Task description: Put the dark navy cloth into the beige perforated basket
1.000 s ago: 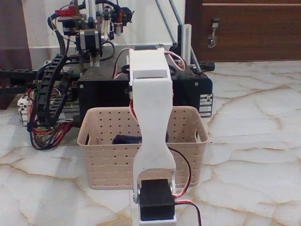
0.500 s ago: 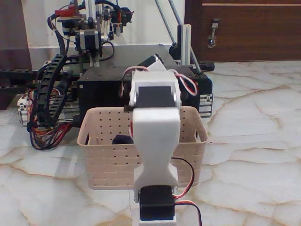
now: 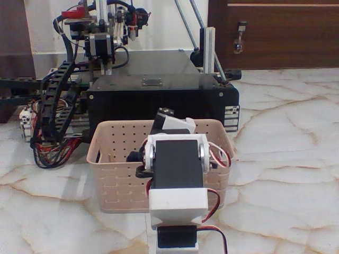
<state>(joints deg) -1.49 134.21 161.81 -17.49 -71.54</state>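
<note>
Inside the basket: a small dark shape, judged to be the dark navy cloth [image 3: 134, 156], is seen through the open top of the beige perforated basket [image 3: 114, 182], low against the left part of the interior.
Progress: the cloth is judged to be within the basket walls already; whether it has been released cannot be told.
What is left: release, if not yet made, and withdrawal of the arm.
Gripper: the gripper [image 3: 144, 165] is largely hidden behind the white arm's servo block; whether its jaws are apart or closed cannot be told.
Cloth relative to gripper: the cloth is seen just left of the dark gripper parts, close or touching; contact cannot be confirmed.
Surroundings: a black machine box [image 3: 159, 100] stands behind the basket.
</note>
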